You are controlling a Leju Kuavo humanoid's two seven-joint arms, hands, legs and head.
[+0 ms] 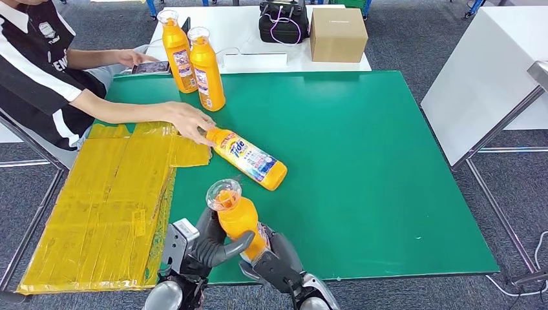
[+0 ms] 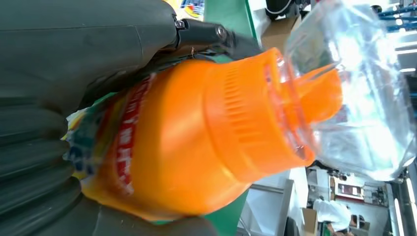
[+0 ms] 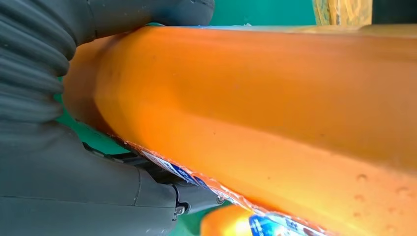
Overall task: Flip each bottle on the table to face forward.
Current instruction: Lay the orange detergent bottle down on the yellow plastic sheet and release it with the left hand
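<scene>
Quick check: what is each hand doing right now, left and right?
Left hand: holding the orange bottle.
Right hand: holding the same bottle.

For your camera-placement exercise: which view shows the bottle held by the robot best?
The head view: the held bottle shows with its clear cap, between both hands. The left wrist view gives a close-up of cap and shoulder; the right wrist view gives its orange side.

- Two upright bottles (image 1: pixel 192 59) standing at mat's (image 1: pixel 388 168) far left
- Lying bottle (image 1: pixel 249 158) resting mid-mat, person's hand (image 1: pixel 189 120) touching its cap end
- Held bottle (image 1: pixel 238 216) sitting near edge, between left hand (image 1: pixel 207 244) and right hand (image 1: pixel 274 261)
- Box (image 1: pixel 338 34) sitting behind mat
</scene>
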